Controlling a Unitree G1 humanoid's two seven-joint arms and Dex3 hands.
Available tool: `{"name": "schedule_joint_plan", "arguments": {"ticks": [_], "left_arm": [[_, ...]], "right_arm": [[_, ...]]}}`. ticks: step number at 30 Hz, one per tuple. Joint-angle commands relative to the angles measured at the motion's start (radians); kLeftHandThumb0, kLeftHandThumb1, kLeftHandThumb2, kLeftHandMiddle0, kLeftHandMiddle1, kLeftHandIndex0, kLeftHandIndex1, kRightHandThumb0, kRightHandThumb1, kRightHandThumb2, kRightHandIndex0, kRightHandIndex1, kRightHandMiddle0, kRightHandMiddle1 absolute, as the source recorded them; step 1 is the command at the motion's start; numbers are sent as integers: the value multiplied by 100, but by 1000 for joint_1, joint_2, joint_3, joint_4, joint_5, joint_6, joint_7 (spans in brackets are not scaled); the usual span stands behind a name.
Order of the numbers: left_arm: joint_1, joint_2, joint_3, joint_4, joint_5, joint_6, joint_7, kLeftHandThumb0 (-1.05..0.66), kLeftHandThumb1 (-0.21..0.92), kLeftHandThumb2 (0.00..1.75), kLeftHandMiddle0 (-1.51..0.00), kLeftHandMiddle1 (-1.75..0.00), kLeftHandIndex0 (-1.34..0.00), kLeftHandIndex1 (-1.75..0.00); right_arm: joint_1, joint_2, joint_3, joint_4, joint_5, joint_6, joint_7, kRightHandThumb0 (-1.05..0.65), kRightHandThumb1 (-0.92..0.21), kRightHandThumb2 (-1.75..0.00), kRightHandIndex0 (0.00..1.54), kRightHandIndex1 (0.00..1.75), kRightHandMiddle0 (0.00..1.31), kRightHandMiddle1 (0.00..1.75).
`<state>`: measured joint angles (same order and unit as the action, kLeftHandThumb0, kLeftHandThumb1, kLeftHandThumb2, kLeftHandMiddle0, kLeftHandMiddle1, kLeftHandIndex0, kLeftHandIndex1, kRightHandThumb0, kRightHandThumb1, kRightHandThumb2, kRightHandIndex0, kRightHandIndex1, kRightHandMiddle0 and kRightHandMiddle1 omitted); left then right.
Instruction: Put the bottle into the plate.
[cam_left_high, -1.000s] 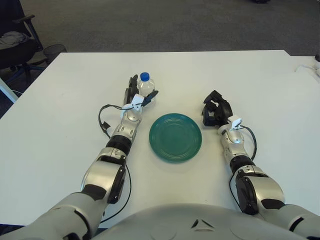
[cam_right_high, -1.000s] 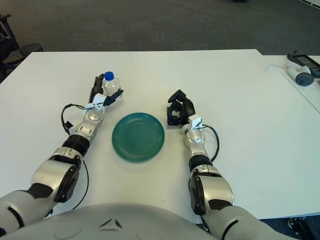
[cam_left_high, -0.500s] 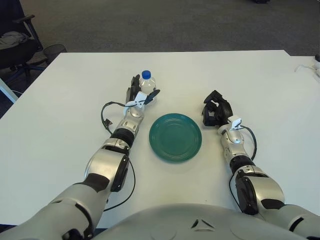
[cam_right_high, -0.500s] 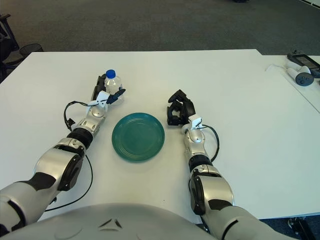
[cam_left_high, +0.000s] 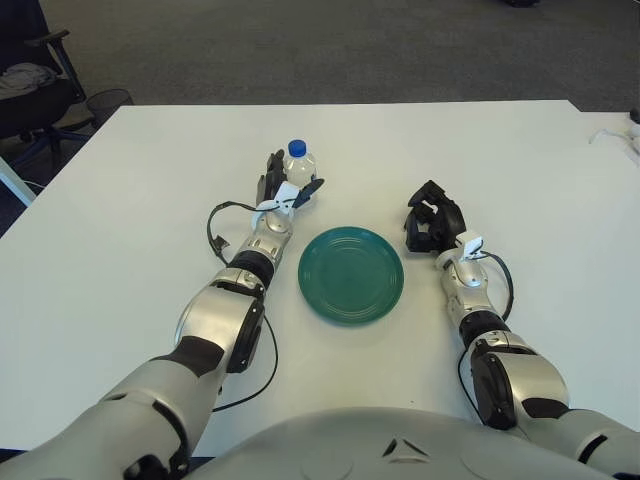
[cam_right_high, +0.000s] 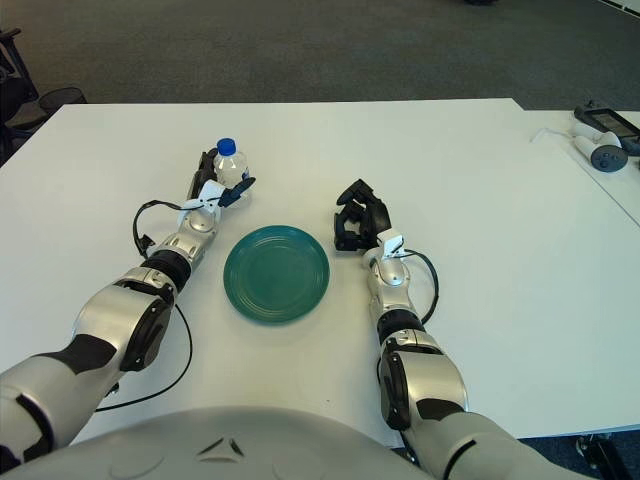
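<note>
Water bottle (cam_left_high: 298, 166) — small, clear plastic, blue cap, upright on the white surface (cam_left_high: 130, 220), just beyond the green plate's (cam_left_high: 351, 274) far-left rim and apart from it. Not in the plate yet.

Change over the last second: the left hand (cam_left_high: 285, 189) has pushed forward along the surface and the bottle shows slightly farther from the plate than it did, cap now a touch higher in the left eye view. The fingers (cam_left_high: 268, 172) bracket the bottle on both sides — one dark finger (cam_left_high: 309, 190) reaching across its plate-side flank — but whether they press on it or only flank it cannot be told. Judgement: grasp is closing, lift not begun; the bottle may be getting nudged, not held.

Right hand (cam_left_high: 432, 221) shows on the plate's right side, apart from the rim, fingers curled in, holding nothing.

Plate empty, flat, glossy.
</note>
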<state>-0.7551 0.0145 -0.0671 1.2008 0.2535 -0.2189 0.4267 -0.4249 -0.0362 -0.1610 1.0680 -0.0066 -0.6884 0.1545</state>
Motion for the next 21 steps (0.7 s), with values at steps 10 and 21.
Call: {"name": "schedule_joint_plan", "arguments": {"ticks": [10,21], "left_arm": [[-40,8,1,30,5,-38,33,-105,92,8,0,-82,0,-57],[-33,6,6,39,11,-113,118,-95,86,4,-27,-163,-11,-165]], "right_arm": [[209,61,-8,197,17,198,-5,0,-20,-145,71,175,48,170],[206,59,-7,202,9,208,-19,0,-19,-146,72,175,47,172]]}}
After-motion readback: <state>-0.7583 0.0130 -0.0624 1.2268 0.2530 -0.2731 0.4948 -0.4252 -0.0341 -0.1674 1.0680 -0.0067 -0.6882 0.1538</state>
